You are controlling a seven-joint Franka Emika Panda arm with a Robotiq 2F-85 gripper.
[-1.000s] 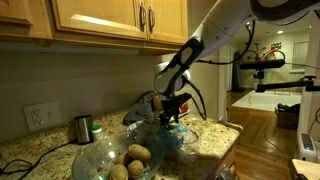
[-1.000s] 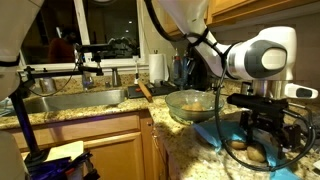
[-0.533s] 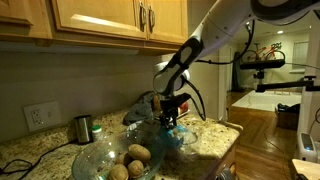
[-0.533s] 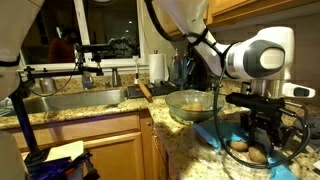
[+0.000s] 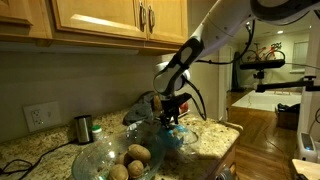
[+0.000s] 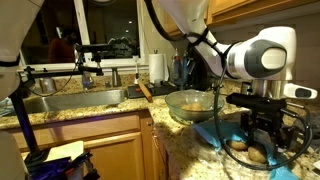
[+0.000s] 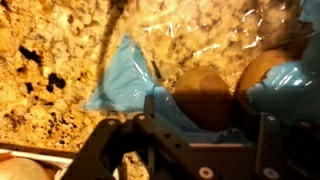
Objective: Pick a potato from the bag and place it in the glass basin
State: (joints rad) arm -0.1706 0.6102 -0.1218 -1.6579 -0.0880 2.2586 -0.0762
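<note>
Far left on the back wall: wall outlet (image 5: 40, 115); just right of it a silver cup (image 5: 83, 128) upright on the granite counter (image 5: 25, 152); next right, nearer the camera, the glass basin (image 5: 95, 152), four basin potatoes (image 5: 138, 153) lying in it; right of the basin, touching or nearly touching its rim, the bag (image 5: 187, 136), crumpled light-blue plastic flat on the counter; gripper (image 5: 172, 117) pointing straight down into the bag's mouth, arm rising up and right from it. In an exterior view from the opposite side: sink (image 6: 60, 100) far left, basin mid-frame, bag at right near the counter edge with bag potatoes (image 6: 257, 153) showing through the plastic right under the gripper. Wrist view: blue plastic at left, one brown potato (image 7: 205, 95) centred between the two dark fingers, second potato (image 7: 262, 68) touching it on the right; jaws stand fairly wide astride the centred potato; can't tell if the pads touch it, so no confirmed grip; that potato sits inside the bag on the counter, not lifted.
</note>
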